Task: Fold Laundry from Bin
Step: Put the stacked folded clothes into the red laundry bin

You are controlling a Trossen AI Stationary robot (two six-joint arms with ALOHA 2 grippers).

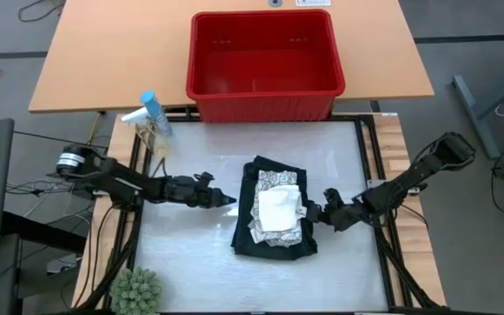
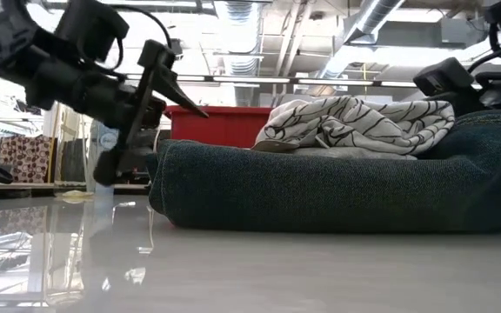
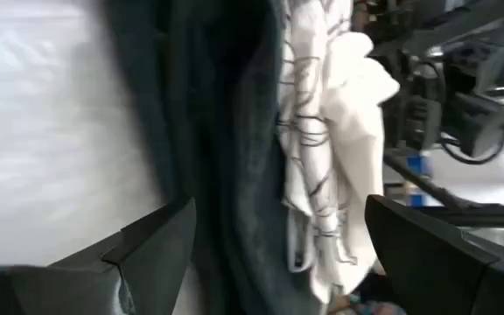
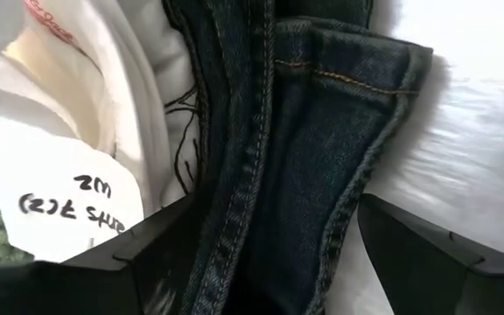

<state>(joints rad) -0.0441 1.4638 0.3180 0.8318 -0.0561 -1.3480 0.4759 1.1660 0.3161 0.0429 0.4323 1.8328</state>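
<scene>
i see the folded dark garment (image 1: 274, 238) mid-table, patterned cloth (image 1: 278, 182) and white cloth (image 1: 279, 210) stacked on it, red bin (image 1: 265, 103) beyond.

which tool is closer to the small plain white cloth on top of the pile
Right. The right tool sits open right at the pile's edge, beside the white cloth. The left tool is open too, short of the dark garment on the other side.
</scene>
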